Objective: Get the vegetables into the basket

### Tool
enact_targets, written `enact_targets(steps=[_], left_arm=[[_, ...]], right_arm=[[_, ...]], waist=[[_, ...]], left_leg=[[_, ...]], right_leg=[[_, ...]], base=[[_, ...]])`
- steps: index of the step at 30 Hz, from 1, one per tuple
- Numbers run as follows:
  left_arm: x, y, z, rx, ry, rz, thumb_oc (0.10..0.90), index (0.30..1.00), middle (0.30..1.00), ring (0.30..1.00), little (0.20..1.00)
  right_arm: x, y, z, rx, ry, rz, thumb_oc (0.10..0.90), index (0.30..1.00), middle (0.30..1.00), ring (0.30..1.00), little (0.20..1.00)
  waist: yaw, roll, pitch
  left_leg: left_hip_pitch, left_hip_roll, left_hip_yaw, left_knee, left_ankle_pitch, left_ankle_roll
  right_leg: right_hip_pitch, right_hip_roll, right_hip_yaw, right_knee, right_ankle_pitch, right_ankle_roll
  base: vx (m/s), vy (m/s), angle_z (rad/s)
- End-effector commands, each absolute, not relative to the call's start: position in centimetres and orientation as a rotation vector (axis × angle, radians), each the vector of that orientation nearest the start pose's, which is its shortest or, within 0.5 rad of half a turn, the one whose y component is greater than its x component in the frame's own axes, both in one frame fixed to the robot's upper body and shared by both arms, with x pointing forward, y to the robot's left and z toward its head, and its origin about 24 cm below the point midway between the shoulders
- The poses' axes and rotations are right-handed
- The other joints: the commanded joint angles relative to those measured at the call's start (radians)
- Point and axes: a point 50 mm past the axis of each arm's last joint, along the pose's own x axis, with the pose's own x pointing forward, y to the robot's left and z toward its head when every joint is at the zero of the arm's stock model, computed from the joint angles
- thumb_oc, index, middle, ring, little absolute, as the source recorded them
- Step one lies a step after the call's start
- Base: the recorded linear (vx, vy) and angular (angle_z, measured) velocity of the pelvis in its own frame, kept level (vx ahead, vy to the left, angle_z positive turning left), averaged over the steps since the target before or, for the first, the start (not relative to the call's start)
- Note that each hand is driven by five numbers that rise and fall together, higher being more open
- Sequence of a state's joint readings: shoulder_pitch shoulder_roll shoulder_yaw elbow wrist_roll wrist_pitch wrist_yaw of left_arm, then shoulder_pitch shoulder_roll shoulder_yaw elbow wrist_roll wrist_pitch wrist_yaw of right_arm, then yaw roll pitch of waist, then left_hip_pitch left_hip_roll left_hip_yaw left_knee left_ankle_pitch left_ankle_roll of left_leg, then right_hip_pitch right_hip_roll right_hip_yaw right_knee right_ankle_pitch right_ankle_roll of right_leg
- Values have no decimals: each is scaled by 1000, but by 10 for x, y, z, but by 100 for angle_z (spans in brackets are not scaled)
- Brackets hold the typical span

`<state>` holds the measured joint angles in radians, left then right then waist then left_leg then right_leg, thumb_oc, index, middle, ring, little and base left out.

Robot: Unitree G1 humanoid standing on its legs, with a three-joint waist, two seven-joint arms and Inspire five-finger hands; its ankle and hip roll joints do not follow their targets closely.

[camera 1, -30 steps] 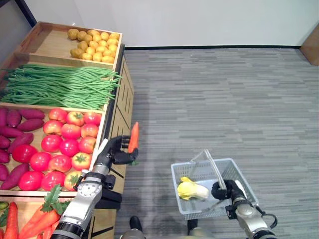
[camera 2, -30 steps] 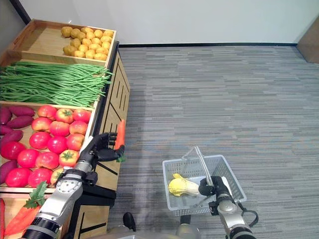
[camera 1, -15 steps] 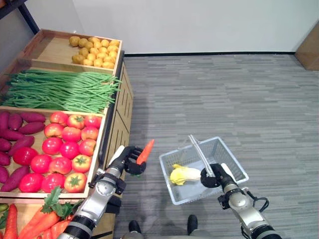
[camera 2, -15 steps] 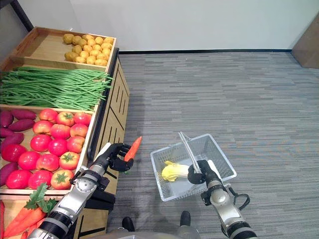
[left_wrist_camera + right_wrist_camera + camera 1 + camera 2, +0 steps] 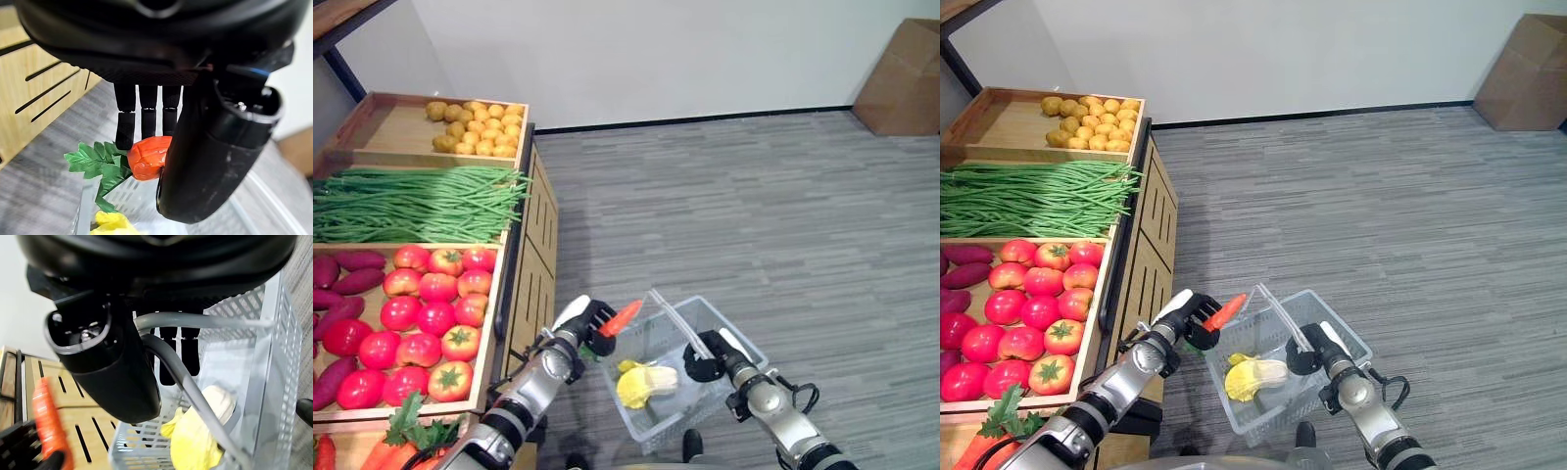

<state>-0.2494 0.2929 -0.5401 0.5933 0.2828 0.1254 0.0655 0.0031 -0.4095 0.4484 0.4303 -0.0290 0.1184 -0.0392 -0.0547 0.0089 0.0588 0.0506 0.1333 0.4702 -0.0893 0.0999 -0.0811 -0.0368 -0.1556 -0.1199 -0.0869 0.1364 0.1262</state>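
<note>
Orange carrot [image 5: 623, 317] with green leafy top sits pinched in the left hand [image 5: 587, 324], low in the middle of the left eye view, its tip pointing up and to the right over the far-left rim of the grey plastic basket [image 5: 729, 330]. In the left wrist view the dark fingers [image 5: 147, 114] and the thumb are curled round the carrot's thick end, the leaves [image 5: 100, 165] hanging beside them above the basket. The right hand [image 5: 707, 359], lower right of centre, is closed round the basket's grey handles [image 5: 677, 324], which stand up and lean to the upper left; the right wrist view shows them running through its curled grip. A yellow and white leafy vegetable [image 5: 644, 381] lies inside the basket. The basket hangs above grey striped carpet [image 5: 744, 206]. Along the left edge stands a wooden display stand [image 5: 530, 257] with trays of small potatoes [image 5: 478, 127], green beans [image 5: 411, 201], red tomatoes [image 5: 435, 309], purple sweet potatoes [image 5: 342, 300] and more carrots [image 5: 411, 452]. A brown cardboard box [image 5: 898, 63] sits in the upper right corner.
</note>
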Motion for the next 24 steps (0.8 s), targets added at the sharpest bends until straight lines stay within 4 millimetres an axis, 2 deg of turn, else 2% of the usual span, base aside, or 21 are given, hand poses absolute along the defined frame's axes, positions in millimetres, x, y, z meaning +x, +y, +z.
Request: enact_targets(steps=[1, 3, 4, 5, 10, 11, 14, 17, 18, 19, 20, 21, 22, 24], left_arm=[[304, 109, -23, 973, 247, -410, 400, 300, 300, 300, 300], [303, 105, -26, 992, 254, -427, 400, 300, 300, 300, 300], [302, 120, -26, 1025, 255, -386, 400, 300, 300, 300, 300], [292, 129, -35, 1036, 285, -443, 400, 300, 300, 300, 300], [281, 128, -36, 1071, 256, -525, 400, 300, 300, 300, 300], [287, 96, -41, 1161, 238, -569, 400, 300, 300, 300, 300], [291, 89, -42, 1167, 238, -545, 400, 300, 300, 300, 300], [289, 86, -46, 1165, 259, -538, 400, 300, 300, 300, 300], [288, 84, -50, 1175, 276, -554, 465, 391, 391, 391, 391], [288, 84, -50, 1174, 275, -553, 488, 424, 424, 424, 424], [287, 82, -52, 1177, 288, -561, 639, 635, 635, 635, 635], [287, 82, -53, 1179, 296, -564, 675, 684, 684, 684, 684], [286, 82, -55, 1182, 311, -565, 900, 1000, 1000, 1000, 1000], [285, 80, -56, 1187, 310, -575, 900, 1000, 1000, 1000, 1000]], right_arm=[[271, -141, 22, -500, 85, 342, 400, 300, 300, 300, 300], [272, -136, 26, -495, 68, 363, 400, 300, 300, 300, 300], [275, -138, 34, -515, 38, 356, 400, 300, 300, 300, 300], [274, -137, 41, -502, 6, 355, 400, 300, 300, 300, 300], [271, -128, 45, -496, -29, 397, 400, 300, 300, 300, 300], [267, -111, 37, -495, -17, 470, 400, 300, 300, 300, 300], [268, -105, 48, -497, -73, 490, 400, 300, 300, 300, 300], [269, -103, 50, -483, -79, 494, 400, 300, 300, 300, 300], [269, -99, 54, -478, -99, 512, 400, 300, 300, 300, 300], [269, -99, 54, -478, -99, 512, 400, 300, 300, 300, 300], [268, -95, 56, -470, -106, 524, 400, 300, 300, 300, 300], [268, -94, 56, -466, -107, 530, 400, 300, 300, 300, 300], [268, -91, 58, -462, -117, 542, 400, 300, 300, 300, 300], [267, -88, 59, -462, -124, 555, 400, 300, 300, 300, 300]], waist=[[-19, 35, -13], [-22, 38, -14], [-14, 43, -13], [-7, 47, -11], [3, 49, -11], [-23, 36, -12], [-32, 29, -12], [-35, 24, -13], [-38, 20, -13], [-38, 21, -12], [-39, 19, -13], [-41, 18, -13], [-43, 17, -13], [-43, 17, -13]], left_leg=[[7, -6, -44, 2, -2, -35], [3, -5, -41, 2, -2, -35], [2, -4, -39, 2, 0, -36], [1, -3, -36, 2, 0, -37], [-4, 2, -35, 2, 2, -39], [0, 4, -28, 2, 0, -40], [5, 8, -16, 2, 0, -40], [6, 11, -11, 2, 1, -41], [6, 13, -10, 2, 2, -42], [6, 13, -10, 2, 2, -42], [7, 16, -8, 2, 3, -43], [7, 17, -7, 2, 3, -43], [9, 18, -4, 2, 2, -43], [8, 20, -2, 2, 5, -45]], right_leg=[[61, -16, -12, 13, -53, 58], [56, -16, -9, 12, -50, 58], [55, -17, -9, 11, -48, 57], [52, -16, -7, 9, -47, 58], [47, -15, -5, 6, -43, 58], [44, -12, -1, 7, -40, 59], [40, -8, 8, 7, -38, 59], [38, -5, 14, 7, -37, 58], [36, -2, 16, 7, -37, 56], [36, -2, 16, 7, -37, 56], [33, 0, 18, 7, -36, 56], [33, 0, 18, 7, -36, 56], [32, 1, 22, 7, -35, 55], [32, 2, 21, 7, -34, 55]], base=[[-19, 14, -4], [-13, 7, -4], [-14, -1, -8], [-17, -1, -11], [-5, -1, -1], [-17, -26, 4], [-3, -14, -2], [4, -23, -15], [-2, -11, -9], [-2, -25, -7], [-3, -19, -6], [-8, -22, -8], [-8, -9, -10], [-11, -9, -13]])
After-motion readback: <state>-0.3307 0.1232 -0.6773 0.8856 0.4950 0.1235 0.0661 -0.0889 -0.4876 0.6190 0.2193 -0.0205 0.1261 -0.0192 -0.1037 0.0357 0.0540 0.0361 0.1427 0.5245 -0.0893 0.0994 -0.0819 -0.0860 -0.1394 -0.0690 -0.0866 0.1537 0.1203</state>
